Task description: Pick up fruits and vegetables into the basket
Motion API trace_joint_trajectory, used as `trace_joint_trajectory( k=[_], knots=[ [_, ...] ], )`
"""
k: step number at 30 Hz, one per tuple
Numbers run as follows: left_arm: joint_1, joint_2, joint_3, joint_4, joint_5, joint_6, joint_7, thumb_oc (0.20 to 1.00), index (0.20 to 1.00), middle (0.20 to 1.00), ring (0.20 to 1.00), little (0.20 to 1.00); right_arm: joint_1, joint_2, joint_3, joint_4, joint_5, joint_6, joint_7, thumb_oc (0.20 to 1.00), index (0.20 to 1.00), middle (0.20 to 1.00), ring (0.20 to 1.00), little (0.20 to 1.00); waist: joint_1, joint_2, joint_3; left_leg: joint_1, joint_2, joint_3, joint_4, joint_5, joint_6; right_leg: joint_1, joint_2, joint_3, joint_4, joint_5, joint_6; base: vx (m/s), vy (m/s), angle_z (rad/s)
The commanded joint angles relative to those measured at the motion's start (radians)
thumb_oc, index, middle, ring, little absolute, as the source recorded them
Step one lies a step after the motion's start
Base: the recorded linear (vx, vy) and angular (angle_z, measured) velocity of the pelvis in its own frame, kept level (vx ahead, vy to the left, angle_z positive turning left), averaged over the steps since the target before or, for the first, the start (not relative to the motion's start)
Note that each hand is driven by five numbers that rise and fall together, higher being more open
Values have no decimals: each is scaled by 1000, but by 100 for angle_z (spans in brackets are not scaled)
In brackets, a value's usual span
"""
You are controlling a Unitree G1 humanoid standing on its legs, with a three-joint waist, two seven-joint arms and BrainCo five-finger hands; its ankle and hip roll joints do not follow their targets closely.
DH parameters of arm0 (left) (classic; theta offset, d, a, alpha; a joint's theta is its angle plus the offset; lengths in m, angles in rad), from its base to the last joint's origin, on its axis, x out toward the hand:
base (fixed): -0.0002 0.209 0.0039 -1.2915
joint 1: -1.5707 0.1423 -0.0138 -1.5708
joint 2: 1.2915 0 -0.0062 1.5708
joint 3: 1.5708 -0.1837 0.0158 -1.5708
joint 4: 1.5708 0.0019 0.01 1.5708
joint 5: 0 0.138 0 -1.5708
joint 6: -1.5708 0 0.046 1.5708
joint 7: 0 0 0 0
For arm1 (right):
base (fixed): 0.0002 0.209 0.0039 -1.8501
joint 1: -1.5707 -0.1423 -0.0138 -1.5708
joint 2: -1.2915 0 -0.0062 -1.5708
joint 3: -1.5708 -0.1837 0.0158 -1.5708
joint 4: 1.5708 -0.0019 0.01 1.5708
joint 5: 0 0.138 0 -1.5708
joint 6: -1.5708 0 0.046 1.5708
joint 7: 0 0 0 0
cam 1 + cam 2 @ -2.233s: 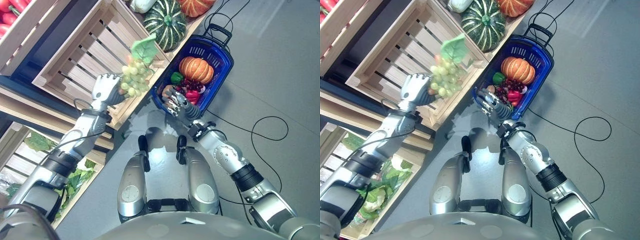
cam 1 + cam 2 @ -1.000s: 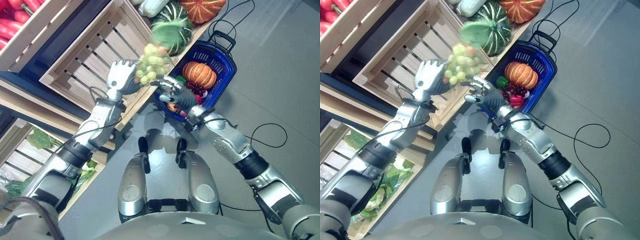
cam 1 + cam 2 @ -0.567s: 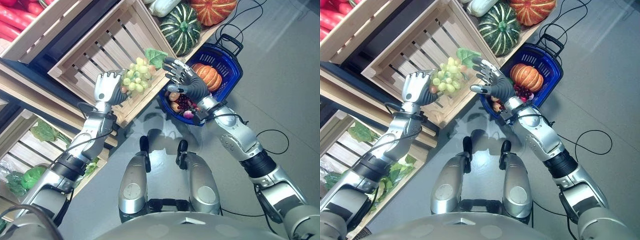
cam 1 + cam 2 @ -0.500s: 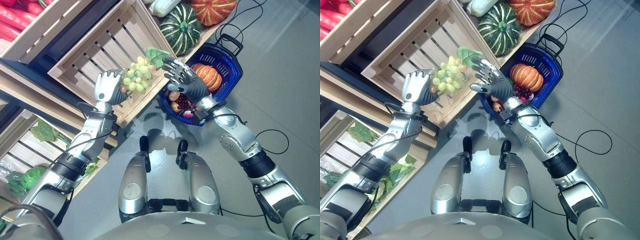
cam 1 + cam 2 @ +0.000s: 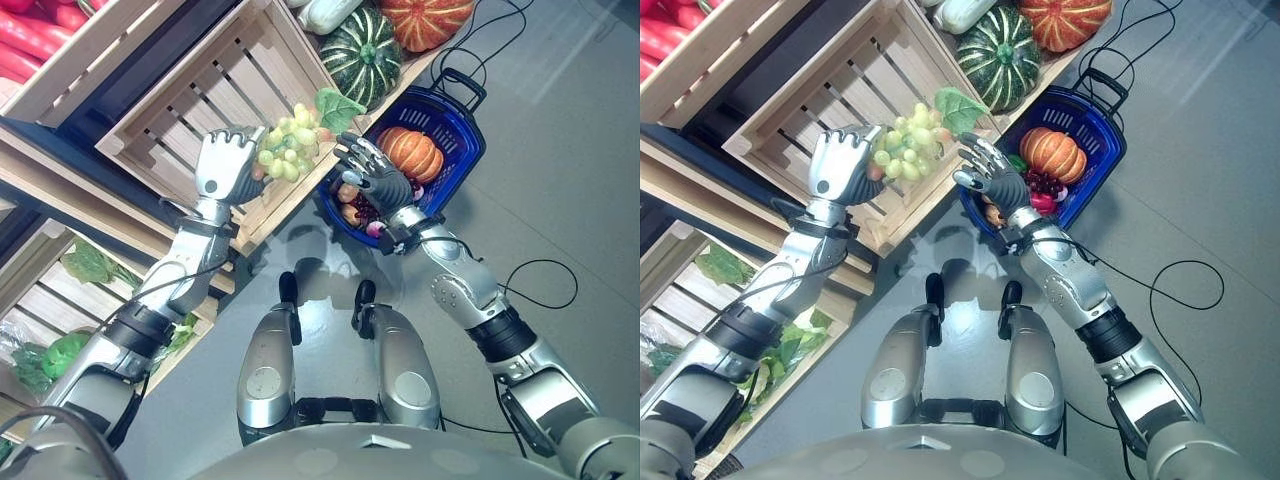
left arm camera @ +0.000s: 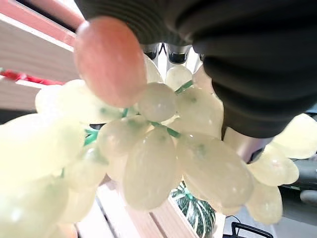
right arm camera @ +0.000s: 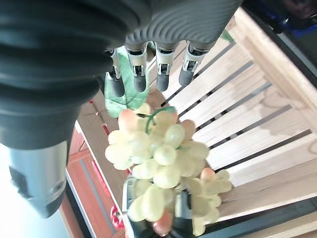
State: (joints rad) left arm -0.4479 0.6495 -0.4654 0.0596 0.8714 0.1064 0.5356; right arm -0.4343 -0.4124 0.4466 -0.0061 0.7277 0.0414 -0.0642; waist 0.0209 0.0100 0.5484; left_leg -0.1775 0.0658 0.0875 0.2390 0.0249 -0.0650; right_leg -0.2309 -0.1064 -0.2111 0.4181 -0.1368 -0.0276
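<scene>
one bunch of grapes (image 5: 290, 140) hung in the air in front of the empty crate (image 5: 190, 110), the left hand (image 5: 228, 165) curled tight around it. the right hand (image 5: 372, 178) hovered just beside the leaf (image 5: 338, 104), fingers spread, holding nothing. below it sat the blue basket (image 5: 462, 125) on the floor, already holding a pumpkin (image 5: 405, 152) and small red fruit (image 5: 1045, 185).

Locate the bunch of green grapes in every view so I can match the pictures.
Left eye view: the grapes sit in the left hand, upper centre.
Right eye view: the grapes, upper centre, beside the open right hand.
Left wrist view: the grapes hang close across the picture.
Right wrist view: the grapes sit mid-picture, past the fingers.
Shared landmark: the slatted wooden crate behind them.
</scene>
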Motion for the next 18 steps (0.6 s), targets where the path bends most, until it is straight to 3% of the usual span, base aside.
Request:
trace_joint_trajectory(
  k=[1,7,12,18],
  knots=[
    [-39,38,-28,-109,120,8,33,200,200,200,200,200,16,42,6,-27,-6,-73,-25,1000,1000,1000,1000,1000,-33,-29,-93,37,-88,81,69,-165,87,80,11,13,-128,50,78,0,0,0],
    [-85,43,-96,-101,195,0,1,200,200,200,200,200,16,55,21,23,87,-30,12,1000,1000,1000,1000,1000,-45,-27,-99,51,-86,84,58,-162,88,87,11,18,-132,51,77,0,0,0],
    [-133,36,-159,-79,229,-2,-10,200,200,200,200,200,0,89,41,40,191,-63,52,1000,1000,1000,1000,1000,-50,-24,-101,54,-88,88,50,-159,89,90,11,20,-140,54,77,0,0,0],
    [-176,37,-227,-67,270,-15,-45,200,200,200,200,200,-32,118,59,30,331,-44,51,1000,1000,1000,1000,1000,-48,-22,-105,55,-90,89,43,-158,92,86,10,21,-144,58,81,0,0,0]
  ],
)
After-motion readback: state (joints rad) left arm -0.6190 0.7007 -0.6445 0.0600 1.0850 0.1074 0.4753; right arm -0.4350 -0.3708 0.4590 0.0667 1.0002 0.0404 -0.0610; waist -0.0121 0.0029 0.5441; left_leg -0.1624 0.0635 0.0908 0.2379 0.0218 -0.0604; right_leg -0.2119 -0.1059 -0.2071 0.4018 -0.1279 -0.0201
